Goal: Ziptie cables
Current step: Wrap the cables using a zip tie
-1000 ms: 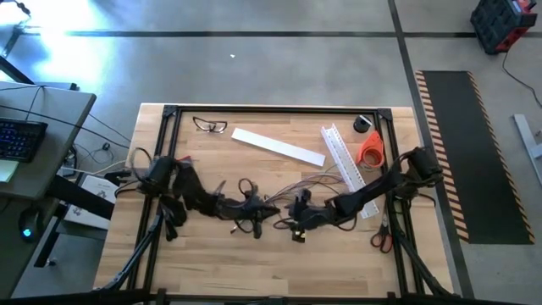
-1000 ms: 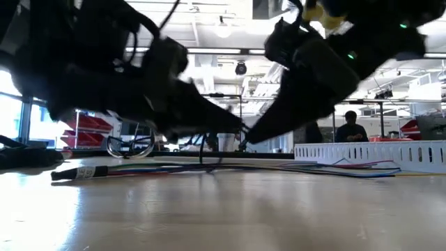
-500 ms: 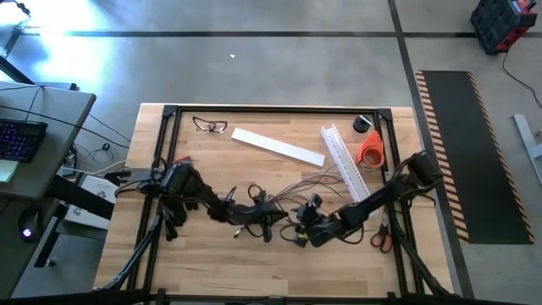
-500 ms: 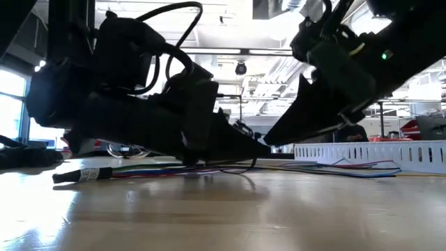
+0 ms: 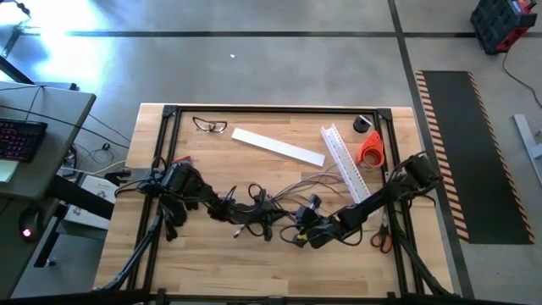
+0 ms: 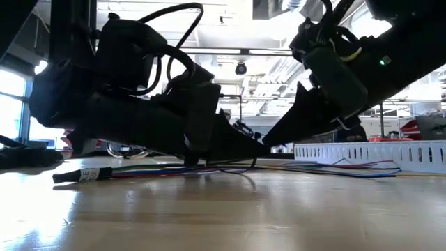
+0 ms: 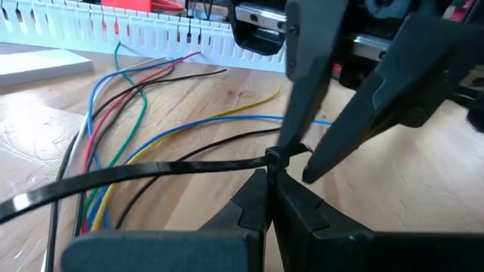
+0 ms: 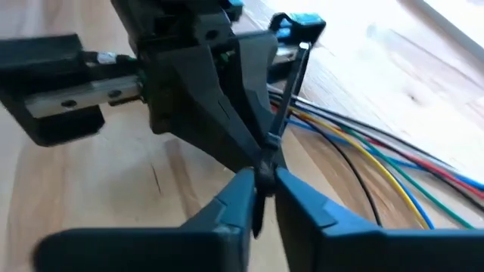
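**Left gripper** [image 5: 269,222]: lower centre of the high view. Fingers clamped on the ziptie [image 7: 144,172], exactly as half a second ago.

**Right gripper** [image 5: 296,229]: just right of the left one, tips meeting it. Its fingers stood apart a second ago; they have now narrowed onto the same strip, pinching it right beside the left fingers.

**Ziptie:** a thin dark strip held between both grippers just above the surface [image 5: 212,271], over the bundle.

**Cables** [image 5: 318,182]: coloured wires lying loose on the surface at centre, ends fanning toward the white slotted channel [image 5: 343,158].

**Status:** both ends apparently secured; feeding the tail through the head and cinching likely come next. Bundle not yet tied.
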You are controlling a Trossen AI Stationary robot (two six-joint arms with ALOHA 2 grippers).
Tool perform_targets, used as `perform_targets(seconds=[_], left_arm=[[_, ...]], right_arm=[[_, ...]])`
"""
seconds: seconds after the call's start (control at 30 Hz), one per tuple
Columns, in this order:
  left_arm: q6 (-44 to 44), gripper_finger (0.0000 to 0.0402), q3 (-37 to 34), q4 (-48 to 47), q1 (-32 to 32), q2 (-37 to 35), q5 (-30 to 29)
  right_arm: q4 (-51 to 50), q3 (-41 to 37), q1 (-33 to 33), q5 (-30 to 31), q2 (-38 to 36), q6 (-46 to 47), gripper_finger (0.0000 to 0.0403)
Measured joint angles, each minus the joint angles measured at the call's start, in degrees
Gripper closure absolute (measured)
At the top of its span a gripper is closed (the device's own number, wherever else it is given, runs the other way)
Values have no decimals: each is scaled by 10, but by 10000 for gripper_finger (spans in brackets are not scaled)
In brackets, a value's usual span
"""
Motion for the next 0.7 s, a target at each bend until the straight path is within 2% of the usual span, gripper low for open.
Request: perform_targets(seconds=[0.07, 0.23, 0.53, 0.7], left_arm=[[0, 402, 0, -1, 0, 0, 1], [8, 391, 0, -13, 0, -1, 9], [-7, 279, -31, -33, -4, -29, 38], [-11, 256, -33, -50, -16, -52, 33]], right_arm=[[10, 0, 0, 1, 0, -16, 394], [14, 0, 0, 0, 0, -14, 401], [-4, 0, 0, -1, 0, 15, 402], [-4, 0, -5, 0, 0, 16, 403]])
